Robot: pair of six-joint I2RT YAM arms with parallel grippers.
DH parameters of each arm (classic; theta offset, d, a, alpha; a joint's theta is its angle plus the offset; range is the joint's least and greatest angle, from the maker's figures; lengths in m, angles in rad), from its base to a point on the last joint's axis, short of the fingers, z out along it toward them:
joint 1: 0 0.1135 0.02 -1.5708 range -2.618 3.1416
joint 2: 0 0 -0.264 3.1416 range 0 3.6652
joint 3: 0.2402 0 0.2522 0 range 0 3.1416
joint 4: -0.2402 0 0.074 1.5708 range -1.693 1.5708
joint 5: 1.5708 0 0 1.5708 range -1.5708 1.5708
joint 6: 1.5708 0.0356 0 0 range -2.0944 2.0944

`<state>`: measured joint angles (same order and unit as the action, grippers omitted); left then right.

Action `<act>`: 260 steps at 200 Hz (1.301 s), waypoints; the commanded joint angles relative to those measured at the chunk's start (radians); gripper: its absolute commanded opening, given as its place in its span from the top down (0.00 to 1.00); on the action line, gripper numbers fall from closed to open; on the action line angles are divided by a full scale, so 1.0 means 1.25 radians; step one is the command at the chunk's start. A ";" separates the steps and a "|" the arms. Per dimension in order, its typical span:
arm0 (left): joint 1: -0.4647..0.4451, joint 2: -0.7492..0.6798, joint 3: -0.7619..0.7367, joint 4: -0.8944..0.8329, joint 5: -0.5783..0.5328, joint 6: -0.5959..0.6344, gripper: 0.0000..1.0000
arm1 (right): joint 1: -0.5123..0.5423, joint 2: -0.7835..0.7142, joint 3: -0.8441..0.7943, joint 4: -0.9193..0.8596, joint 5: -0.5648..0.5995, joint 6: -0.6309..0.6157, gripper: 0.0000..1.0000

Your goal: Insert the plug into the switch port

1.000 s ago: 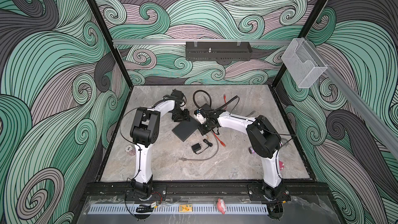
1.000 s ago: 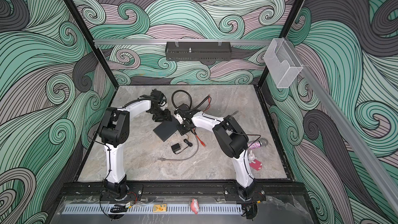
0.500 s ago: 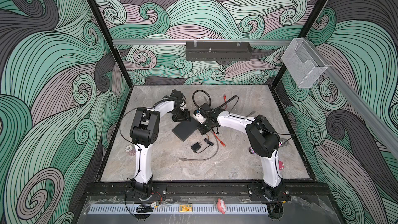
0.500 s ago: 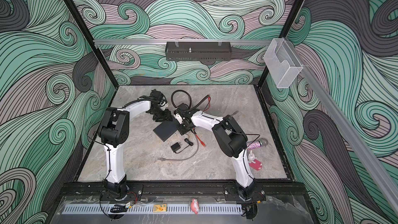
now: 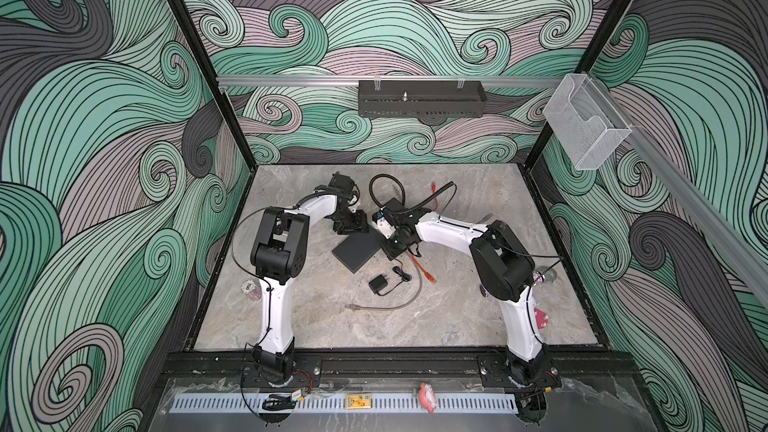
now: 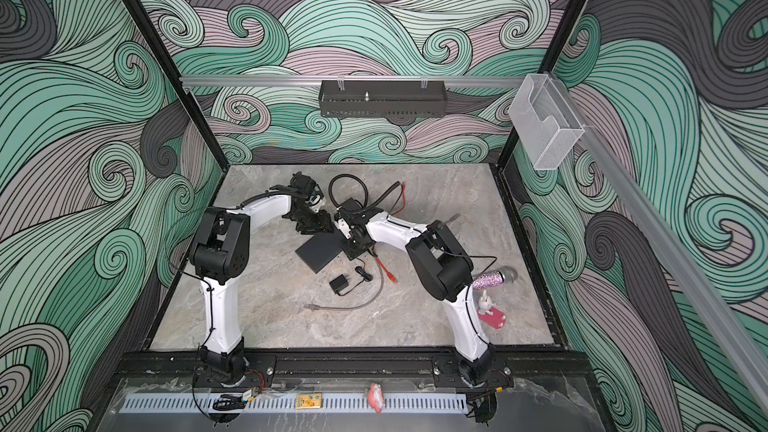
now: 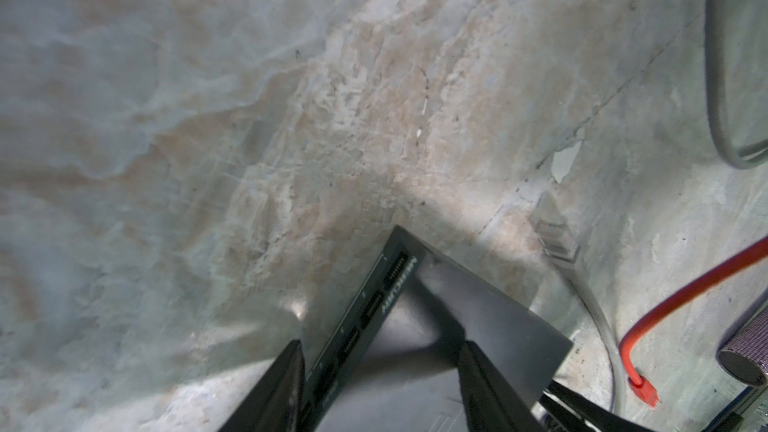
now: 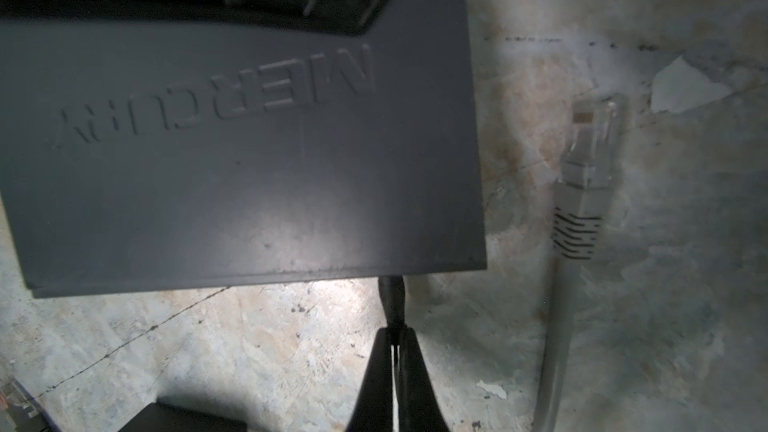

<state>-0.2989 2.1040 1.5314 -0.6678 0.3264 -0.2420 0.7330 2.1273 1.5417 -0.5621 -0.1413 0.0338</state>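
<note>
In the middle of the table [image 5: 316, 326]: the switch [image 5: 356, 250] lies flat. It is a thin black box near the centre of both top views, turned so a corner points down the frame.
Writing on top: raised letters [image 8: 216, 89] spell MERCURY in the right wrist view.
Writing on the side: a small pale word sits by the ports [image 7: 368, 315] in the left wrist view. It is too blurry to read for sure.
Plug [image 8: 392, 297]: thin and black. It touches the switch's edge on the side away from the ports. I cannot tell how deep it sits.
Right pincer [image 8: 395, 336]: pressed together, pinching the back end of the plug.
Left pincer [image 7: 380, 344]: spread wide. One finger is just beside the port side and one is over the flat top. A corner part of the switch is between them.
Black tray [image 5: 419, 103]: hangs on the back rail, upper middle of both top views. A little silver peg [image 5: 403, 96] stands in it.
See-through box [image 5: 586, 130]: hangs on the right rail, upper right, open at the top.
Black cube [image 5: 377, 285]: just below the switch, with a thin cord.
Grey cable [image 8: 582, 184]: its clear end lies just beside the switch.
Orange cable [image 5: 422, 270]: right of the switch.
Yellow tag [image 5: 358, 401]: bottom middle. Its print is too small to read.
</note>
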 commanded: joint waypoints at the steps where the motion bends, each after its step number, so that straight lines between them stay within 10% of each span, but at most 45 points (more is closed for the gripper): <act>1: -0.031 0.008 -0.021 -0.027 0.035 -0.001 0.42 | -0.005 0.012 0.032 0.074 -0.017 0.001 0.99; 260: -0.039 0.022 -0.011 -0.050 0.010 0.013 0.43 | -0.005 0.022 0.075 0.061 -0.022 -0.011 0.91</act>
<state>-0.3038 2.1040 1.5269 -0.6342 0.3180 -0.2356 0.7197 2.1612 1.6253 -0.6285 -0.1596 0.0353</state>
